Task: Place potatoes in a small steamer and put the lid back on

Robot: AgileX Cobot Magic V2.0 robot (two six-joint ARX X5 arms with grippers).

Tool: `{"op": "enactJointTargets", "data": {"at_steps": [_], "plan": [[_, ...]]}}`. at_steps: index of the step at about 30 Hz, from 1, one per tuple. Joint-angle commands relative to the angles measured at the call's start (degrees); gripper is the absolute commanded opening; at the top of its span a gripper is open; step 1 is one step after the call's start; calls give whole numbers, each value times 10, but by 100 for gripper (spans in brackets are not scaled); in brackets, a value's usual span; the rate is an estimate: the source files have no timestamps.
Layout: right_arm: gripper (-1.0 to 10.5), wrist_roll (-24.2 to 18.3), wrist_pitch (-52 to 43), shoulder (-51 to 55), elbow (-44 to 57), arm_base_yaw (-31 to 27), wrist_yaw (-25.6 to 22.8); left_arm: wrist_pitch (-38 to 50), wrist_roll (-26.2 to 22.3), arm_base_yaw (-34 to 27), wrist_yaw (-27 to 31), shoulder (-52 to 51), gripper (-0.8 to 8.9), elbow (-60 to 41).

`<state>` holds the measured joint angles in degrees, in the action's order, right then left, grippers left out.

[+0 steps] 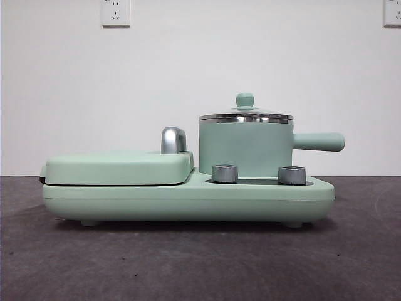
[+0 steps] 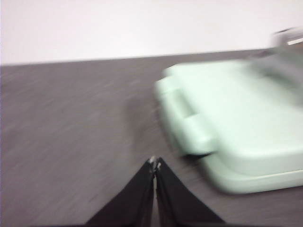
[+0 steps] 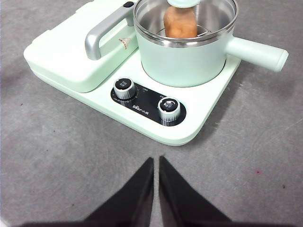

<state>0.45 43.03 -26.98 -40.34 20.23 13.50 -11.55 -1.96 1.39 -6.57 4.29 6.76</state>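
The mint-green steamer pot [image 1: 245, 149] stands on the right of the appliance base, its side handle [image 1: 319, 142] pointing right. The clear glass lid [image 1: 245, 116] with a mint knob [image 1: 245, 100] sits on its steel rim. In the right wrist view the pot [image 3: 187, 56] shows the orange-brown potato [image 3: 180, 22] inside, under the lid [image 3: 189, 14]. My right gripper [image 3: 156, 160] is shut and empty, above the grey table in front of the appliance. My left gripper [image 2: 155, 164] is shut and empty, over the table beside the griddle end of the appliance; its view is blurred.
The flat mint-green griddle [image 1: 119, 168] with a chrome handle [image 1: 173, 140] takes the left of the base [image 1: 188, 200]. Two chrome knobs [image 1: 224, 174] [image 1: 292, 175] face front. The griddle also shows in the left wrist view [image 2: 236, 123]. The grey table [image 1: 188, 263] lies around it.
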Motion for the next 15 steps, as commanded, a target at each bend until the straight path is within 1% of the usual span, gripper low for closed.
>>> {"op": "enactJointTargets", "data": {"at_steps": [1,5,9,15], "plan": [[14,4,-6,-2,-2,3,0,9,12,0,52,-32,6,-28],[14,4,-6,-2,-2,3,0,12,14,-4,61,-42,6,-61],[14,4,-8,-2,-2,3,0,9,36,-11,60,-41,6,-60],[14,4,-8,-2,-2,3,0,9,36,-11,60,-41,6,-60]]}}
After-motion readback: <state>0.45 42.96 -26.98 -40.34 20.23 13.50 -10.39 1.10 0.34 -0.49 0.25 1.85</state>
